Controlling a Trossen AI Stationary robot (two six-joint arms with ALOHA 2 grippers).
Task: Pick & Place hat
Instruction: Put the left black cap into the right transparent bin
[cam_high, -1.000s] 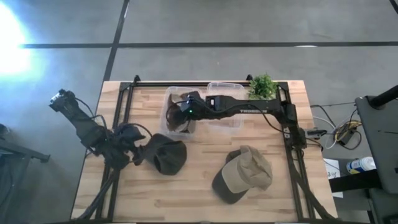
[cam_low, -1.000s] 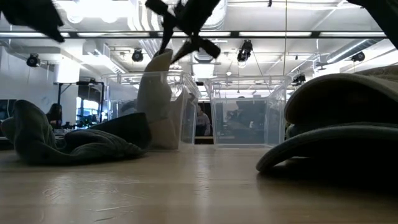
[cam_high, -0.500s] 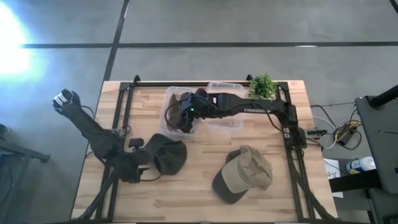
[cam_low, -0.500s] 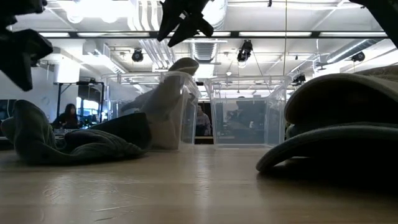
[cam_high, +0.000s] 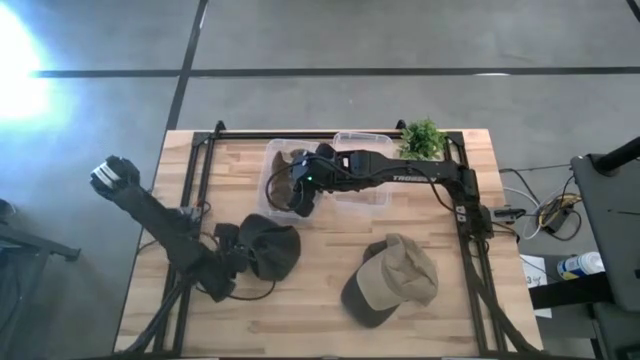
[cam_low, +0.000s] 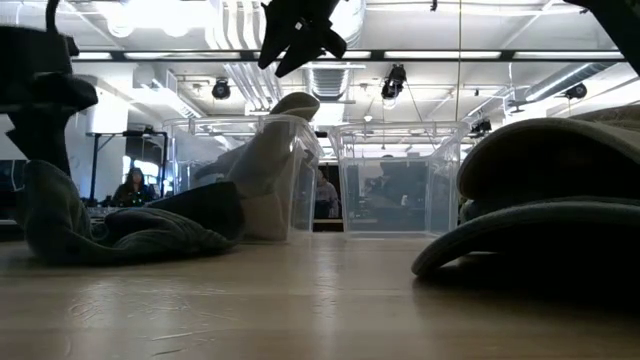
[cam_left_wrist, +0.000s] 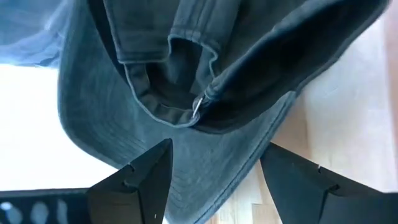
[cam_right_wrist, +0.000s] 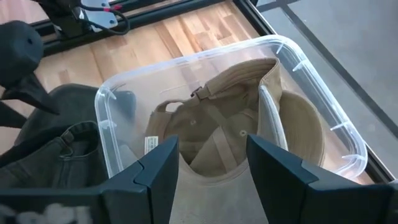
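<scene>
A dark grey-blue hat (cam_high: 272, 250) lies crumpled on the table's left half. My left gripper (cam_high: 240, 264) is at its left side, open. In the left wrist view its fingers (cam_left_wrist: 135, 182) stand on either side of the hat's brim (cam_left_wrist: 211, 155), and no touch shows. A tan hat (cam_right_wrist: 217, 134) lies in a clear bin (cam_right_wrist: 109, 99), one part sticking up over the rim (cam_low: 295, 102). My right gripper (cam_right_wrist: 214, 171) hovers open above it (cam_low: 300, 35). A third, olive-and-tan cap (cam_high: 392, 280) rests on the table's right half.
A second clear bin (cam_high: 365, 150) stands beside the first, at the far edge, under the right arm. A small green plant (cam_high: 422, 138) sits at the far right corner. Black frame rails (cam_high: 195, 170) run along the table's left and right sides. Bare wood lies along the near edge.
My right gripper let go of the tan hat and rose. The hat, which hung from it over the bin, has slumped into the bin. My left gripper swung toward the near edge and came down beside the dark hat.
</scene>
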